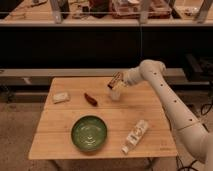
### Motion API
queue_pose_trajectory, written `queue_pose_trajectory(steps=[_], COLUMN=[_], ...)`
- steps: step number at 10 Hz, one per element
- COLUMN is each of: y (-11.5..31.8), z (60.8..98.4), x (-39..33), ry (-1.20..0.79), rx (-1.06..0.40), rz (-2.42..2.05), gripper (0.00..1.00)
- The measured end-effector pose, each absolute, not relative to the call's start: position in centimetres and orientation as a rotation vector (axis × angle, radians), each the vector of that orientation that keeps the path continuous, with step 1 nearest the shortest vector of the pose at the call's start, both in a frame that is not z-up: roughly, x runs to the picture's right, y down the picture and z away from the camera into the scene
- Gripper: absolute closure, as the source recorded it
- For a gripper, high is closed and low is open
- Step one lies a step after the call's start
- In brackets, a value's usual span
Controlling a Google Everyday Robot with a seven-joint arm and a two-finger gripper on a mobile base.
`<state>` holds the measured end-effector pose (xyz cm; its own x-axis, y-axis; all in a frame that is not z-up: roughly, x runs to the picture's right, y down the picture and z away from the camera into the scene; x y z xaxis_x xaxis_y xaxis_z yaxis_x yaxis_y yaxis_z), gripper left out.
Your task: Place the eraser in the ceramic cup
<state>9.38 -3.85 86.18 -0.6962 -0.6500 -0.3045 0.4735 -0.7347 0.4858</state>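
Green bowl [89,133], whitish ceramic cup [116,94], dark red-rimmed gripper [115,80] at the white arm's end [118,81].

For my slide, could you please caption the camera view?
Gripper opens just above the ceramic cup on the wooden table, beside a green bowl.

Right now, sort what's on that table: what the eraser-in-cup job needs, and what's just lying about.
Job:
- eraser
- ceramic cup, back of the table

Lying about:
- green bowl
- white tube
- pale block
- small dark red object
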Motion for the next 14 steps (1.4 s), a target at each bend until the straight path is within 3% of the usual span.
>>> queue_pose_trajectory(steps=[2,4,14], y=[-3.3,-2.7,-2.5], z=[86.4,86.6,86.9], x=[9.4,9.6,9.6], ry=[-0.518,-0.533,-0.533], rx=[0.602,0.588,0.543], rz=[-2.402,-2.421,-2.487], gripper=[0.37,0.22,0.2])
